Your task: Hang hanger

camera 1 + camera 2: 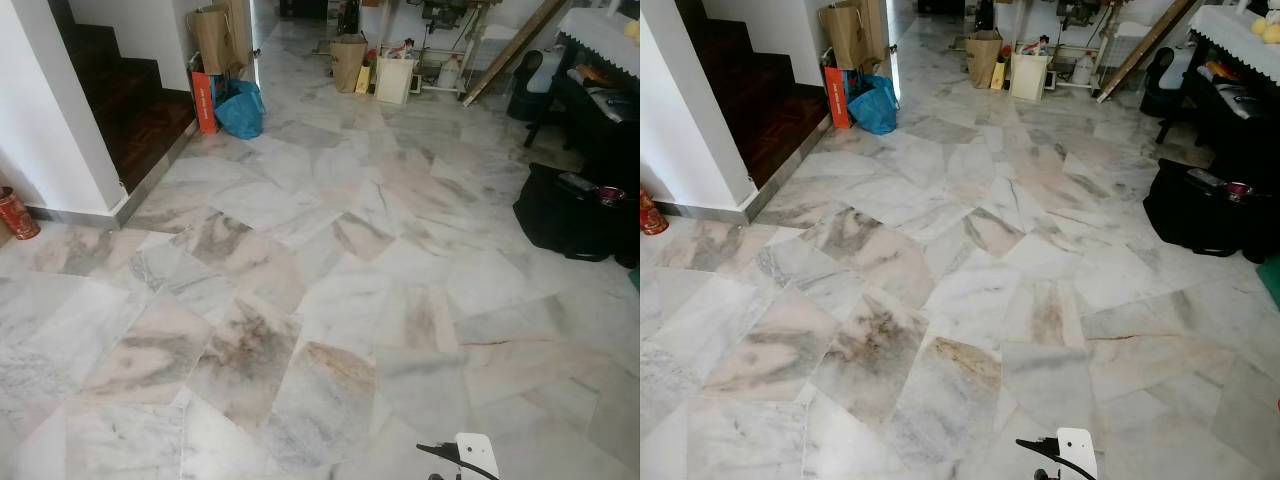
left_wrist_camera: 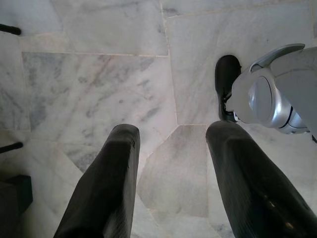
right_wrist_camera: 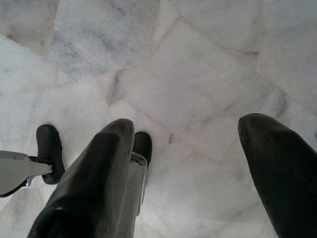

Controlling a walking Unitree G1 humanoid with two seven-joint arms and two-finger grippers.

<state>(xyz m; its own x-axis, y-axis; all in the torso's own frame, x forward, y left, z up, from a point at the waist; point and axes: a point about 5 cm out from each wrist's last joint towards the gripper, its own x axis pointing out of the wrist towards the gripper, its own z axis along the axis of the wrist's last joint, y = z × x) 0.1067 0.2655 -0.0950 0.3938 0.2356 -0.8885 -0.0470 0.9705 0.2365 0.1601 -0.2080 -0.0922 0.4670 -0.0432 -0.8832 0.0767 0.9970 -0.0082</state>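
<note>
A red tin point(image 1: 17, 213) stands by the white wall, then dark wooden stairs point(image 1: 120, 100), a crumpled blue bag point(image 1: 241, 110), veined marble floor point(image 1: 330, 300) (irregular slabs), a black bag point(image 1: 565, 215). Left pincer point(image 2: 171, 163) and right pincer point(image 3: 190, 158) hang spread wide, empty. I see no hanger.

Home hall: marble floor point(image 1: 330, 300), wooden stairs point(image 1: 130, 110), bags point(image 1: 240, 110).
</note>
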